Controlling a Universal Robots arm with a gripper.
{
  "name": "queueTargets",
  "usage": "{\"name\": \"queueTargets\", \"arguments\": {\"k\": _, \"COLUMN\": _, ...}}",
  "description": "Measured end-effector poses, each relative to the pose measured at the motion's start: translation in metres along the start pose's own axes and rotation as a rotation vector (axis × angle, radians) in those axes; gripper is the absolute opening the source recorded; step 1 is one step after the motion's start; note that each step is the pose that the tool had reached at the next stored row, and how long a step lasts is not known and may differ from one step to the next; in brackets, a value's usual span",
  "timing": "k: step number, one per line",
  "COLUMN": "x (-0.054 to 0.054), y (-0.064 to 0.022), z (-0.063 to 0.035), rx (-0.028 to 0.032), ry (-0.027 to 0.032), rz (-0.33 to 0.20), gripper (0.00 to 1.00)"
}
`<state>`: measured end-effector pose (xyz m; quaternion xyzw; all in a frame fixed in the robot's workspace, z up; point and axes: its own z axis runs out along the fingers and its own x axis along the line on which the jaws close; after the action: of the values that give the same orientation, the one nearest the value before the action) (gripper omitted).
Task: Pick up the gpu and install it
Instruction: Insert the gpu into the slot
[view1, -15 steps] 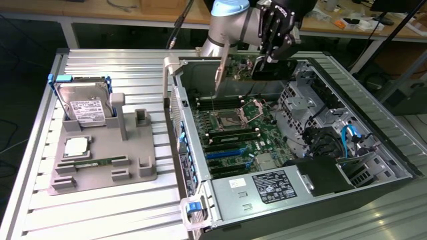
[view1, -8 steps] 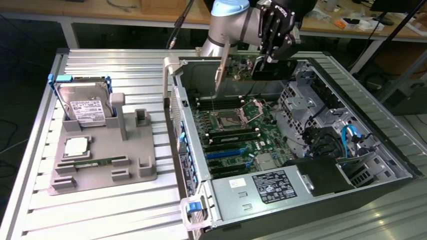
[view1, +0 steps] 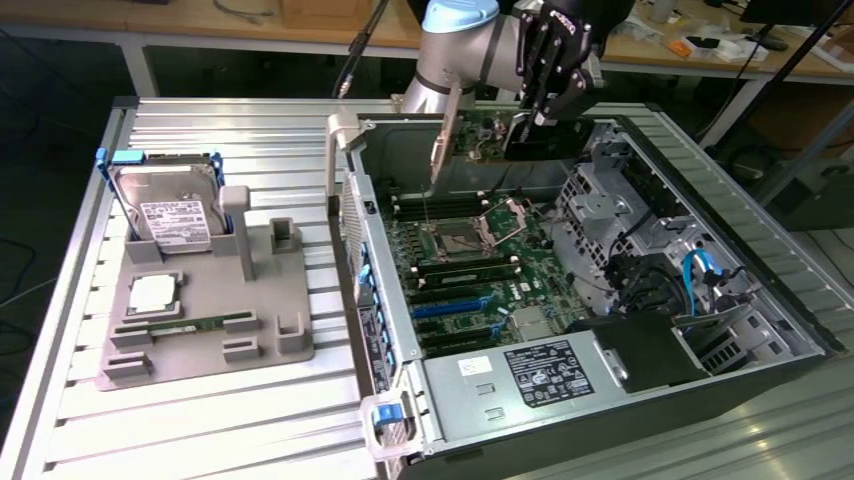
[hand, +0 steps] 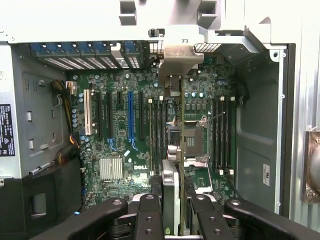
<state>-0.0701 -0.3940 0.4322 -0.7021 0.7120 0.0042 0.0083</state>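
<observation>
The gpu (view1: 534, 148) hangs in the tool (view1: 543, 118), whose jaws are closed narrowly on it, above the open computer case (view1: 747, 235) at 12 o'clock in the exterior view. Picking up looks done. It is not yet seated in the motherboard (view1: 467, 262), whose blue slot (view1: 451, 305) lies toward 7 o'clock.

Edge-on gpu (hand: 170, 186) betw jaws, above mobo (hand: 115, 135) in open case (hand: 255, 140)

The exterior view looks down at a slant from high and far back over the table (view1: 200, 430), with the open computer case (view1: 767, 270) along the table's edge on the exterior view's right. The wrist view hangs close above that case, facing straight into it past the gripper (hand: 175, 214) clamped on the gpu (hand: 171, 182). Both share the motherboard (view1: 467, 270) and surrounding case walls.
</observation>
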Motion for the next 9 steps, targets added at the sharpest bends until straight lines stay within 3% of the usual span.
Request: {"name": "queueTargets", "arguments": {"k": 9, "x": -0.0002, "y": 0.0, "z": 0.0012, "rx": 0.0, "ry": 0.0, "rz": 0.0, "gripper": 0.27}}
